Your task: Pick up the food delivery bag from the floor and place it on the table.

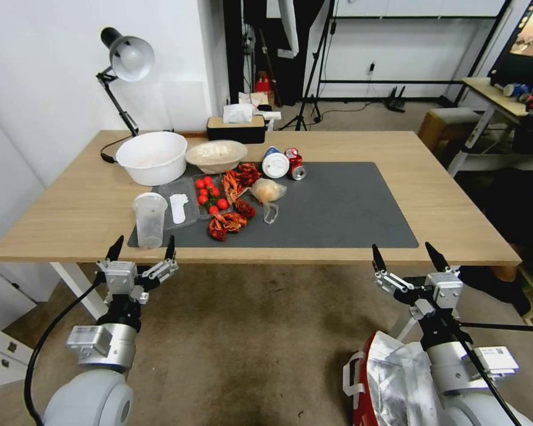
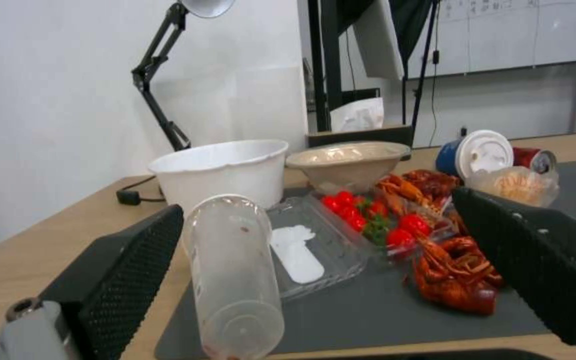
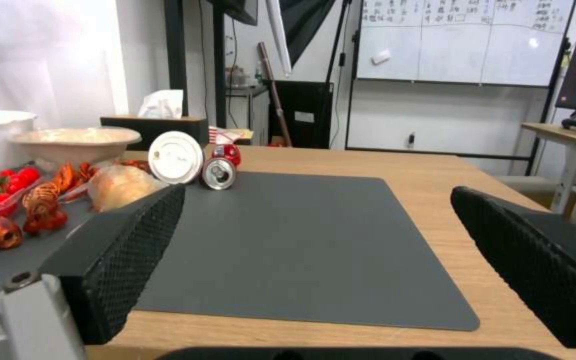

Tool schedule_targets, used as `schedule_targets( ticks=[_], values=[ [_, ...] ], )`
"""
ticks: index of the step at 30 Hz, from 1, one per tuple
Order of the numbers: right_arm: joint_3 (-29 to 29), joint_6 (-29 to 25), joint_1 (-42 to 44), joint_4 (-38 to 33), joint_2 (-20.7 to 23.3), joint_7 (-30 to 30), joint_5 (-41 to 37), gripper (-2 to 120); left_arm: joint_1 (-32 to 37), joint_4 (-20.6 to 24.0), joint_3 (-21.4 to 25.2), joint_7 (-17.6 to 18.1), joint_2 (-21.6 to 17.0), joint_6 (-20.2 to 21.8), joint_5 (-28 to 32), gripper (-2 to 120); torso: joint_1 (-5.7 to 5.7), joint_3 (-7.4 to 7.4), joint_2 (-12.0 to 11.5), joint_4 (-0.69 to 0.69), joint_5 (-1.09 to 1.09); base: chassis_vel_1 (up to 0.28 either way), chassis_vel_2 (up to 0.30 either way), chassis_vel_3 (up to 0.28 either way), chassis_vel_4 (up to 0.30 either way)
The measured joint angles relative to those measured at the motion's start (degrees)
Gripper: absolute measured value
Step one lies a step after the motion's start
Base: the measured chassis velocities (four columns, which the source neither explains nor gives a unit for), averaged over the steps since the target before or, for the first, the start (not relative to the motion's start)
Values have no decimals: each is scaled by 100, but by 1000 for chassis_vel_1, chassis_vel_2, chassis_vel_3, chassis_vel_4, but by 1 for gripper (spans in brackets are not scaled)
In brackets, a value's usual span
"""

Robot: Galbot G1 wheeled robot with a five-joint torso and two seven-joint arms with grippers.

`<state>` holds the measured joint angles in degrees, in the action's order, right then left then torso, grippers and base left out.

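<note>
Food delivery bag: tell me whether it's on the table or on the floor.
On the floor. The food delivery bag sits on the carpet beside the right arm, below the table edge; its foil lining shows at the open top.

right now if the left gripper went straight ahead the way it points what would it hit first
Most likely the clear plastic cup, standing at the mat's near corner between the open fingers of the left gripper; height against the table edge is hard to judge.

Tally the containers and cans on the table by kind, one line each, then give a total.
White bowl: 1
Beige bowl: 1
Clear plastic cup: 1
Clear plastic trays (one open and bare, one with cherry tomatoes): 2
Lidded blue cup lying on its side: 1
Red drink can lying on its side: 1
Tissue box: 1
Total: 8
</note>
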<state>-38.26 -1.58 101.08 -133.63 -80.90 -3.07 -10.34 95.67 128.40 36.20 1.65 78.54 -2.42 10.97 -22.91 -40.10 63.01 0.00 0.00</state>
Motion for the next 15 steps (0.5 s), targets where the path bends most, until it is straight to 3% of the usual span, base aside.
schedule_targets(
  ticks=[10,15],
  values=[
    [26,-23,-9,33,-24,-4,-21,100,21,-16,-20,-30,4,-31,-26,100,61,72,-133,1,0,0,0,0,0],
    [34,-33,-18,33,-48,-8,-21,100,21,-24,-28,-44,-1,-51,-8,100,149,184,-333,1,0,0,0,0,0]
  ],
)
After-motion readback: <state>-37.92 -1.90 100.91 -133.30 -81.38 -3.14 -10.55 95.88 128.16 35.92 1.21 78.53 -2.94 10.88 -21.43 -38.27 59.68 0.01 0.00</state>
